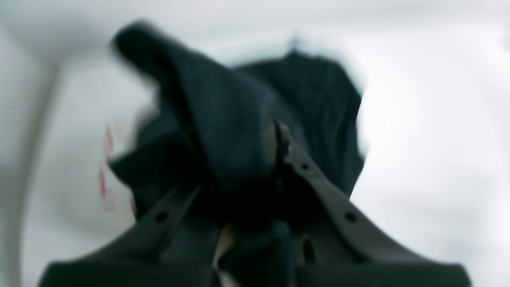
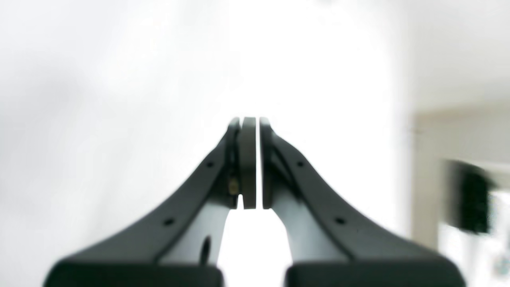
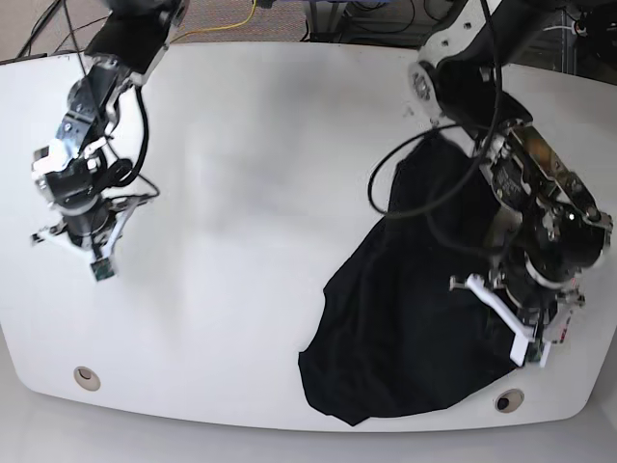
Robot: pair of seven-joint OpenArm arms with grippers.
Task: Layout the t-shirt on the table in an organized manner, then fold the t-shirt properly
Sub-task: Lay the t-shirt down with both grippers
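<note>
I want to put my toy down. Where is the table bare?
The table is bare between the right gripper and the t-shirt. It is crowded where the left gripper grips the t-shirt.

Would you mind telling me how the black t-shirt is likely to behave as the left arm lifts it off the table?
The t-shirt probably drapes limply: it lies crumpled, and folds bunch in the left gripper. It likely trails across the glossy table, sliding easily rather than lifting whole.
</note>
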